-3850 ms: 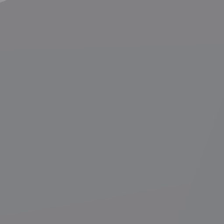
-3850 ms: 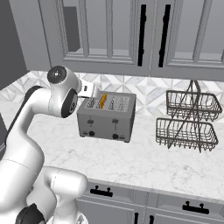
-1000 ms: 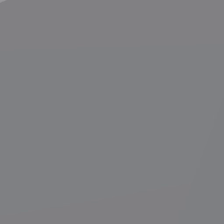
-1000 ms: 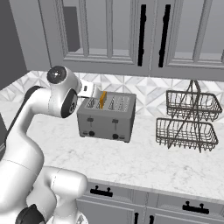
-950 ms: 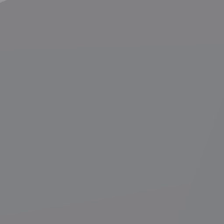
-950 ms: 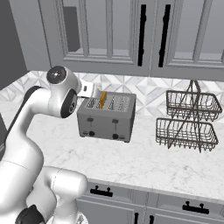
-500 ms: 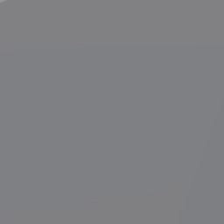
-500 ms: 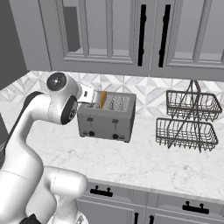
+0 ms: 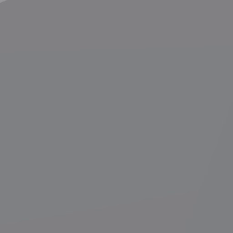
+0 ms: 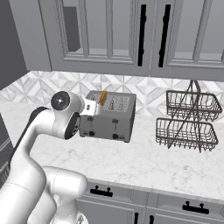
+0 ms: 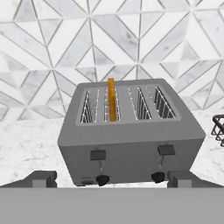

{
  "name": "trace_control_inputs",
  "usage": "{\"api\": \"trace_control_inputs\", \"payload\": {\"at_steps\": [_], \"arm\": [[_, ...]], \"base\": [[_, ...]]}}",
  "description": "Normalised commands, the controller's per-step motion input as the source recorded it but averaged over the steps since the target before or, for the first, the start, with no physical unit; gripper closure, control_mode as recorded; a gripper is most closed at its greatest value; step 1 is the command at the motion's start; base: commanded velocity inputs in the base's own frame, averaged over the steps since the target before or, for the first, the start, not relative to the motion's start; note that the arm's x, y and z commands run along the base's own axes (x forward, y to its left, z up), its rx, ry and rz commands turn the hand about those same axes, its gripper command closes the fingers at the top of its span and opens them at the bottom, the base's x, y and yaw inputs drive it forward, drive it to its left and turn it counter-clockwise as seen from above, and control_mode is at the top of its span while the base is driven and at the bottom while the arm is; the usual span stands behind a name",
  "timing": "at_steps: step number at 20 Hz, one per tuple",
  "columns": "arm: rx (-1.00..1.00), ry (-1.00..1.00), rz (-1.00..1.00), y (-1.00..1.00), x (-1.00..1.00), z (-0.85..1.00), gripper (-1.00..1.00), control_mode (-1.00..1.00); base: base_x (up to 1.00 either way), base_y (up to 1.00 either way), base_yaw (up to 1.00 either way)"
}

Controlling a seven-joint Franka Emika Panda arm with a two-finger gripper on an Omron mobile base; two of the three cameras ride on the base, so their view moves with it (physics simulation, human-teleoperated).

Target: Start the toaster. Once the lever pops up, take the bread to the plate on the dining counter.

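Note:
A grey four-slot toaster (image 10: 109,116) stands on the marble wall counter against the tiled backsplash. The bread (image 10: 103,97) stands upright in the second slot from the left, its golden crust edge poking above the top. In the hand view the toaster (image 11: 131,140) faces me front-on, with the bread (image 11: 112,98) in it. Two levers, the left lever (image 11: 98,154) and the right lever (image 11: 166,150), sit high on its front above two knobs. My gripper (image 11: 111,180) is open just in front of the toaster, touching nothing. The plate and the dining counter are out of view.
A two-tier black wire basket (image 10: 188,120) stands on the counter right of the toaster; its edge (image 11: 218,127) shows in the hand view. Upper cabinets with black handles (image 10: 142,35) hang above. Bare marble counter (image 10: 144,162) lies in front of the toaster.
The arm has dropped lower and swung the hand closer to the toaster's front left. The gripper has stayed open; toaster and bread have not moved.

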Motion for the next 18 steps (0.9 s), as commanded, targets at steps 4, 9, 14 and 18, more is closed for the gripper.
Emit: {"api": "trace_control_inputs", "payload": {"at_steps": [4,9,14,18], "arm": [[0.0,0.0,0.0,0.0,0.38,-0.19,-1.0,-1.0],[0.0,0.0,0.0,0.0,0.52,-0.01,-1.0,-1.0],[0.0,0.06,0.0,0.0,0.59,0.0,-1.0,-1.0],[0.0,0.07,0.0,0.0,0.49,-0.07,-1.0,-1.0]], "base": [[0.0,0.0,0.0],[0.0,0.0,0.0],[0.0,0.0,0.0],[0.0,0.0,0.0]]}}
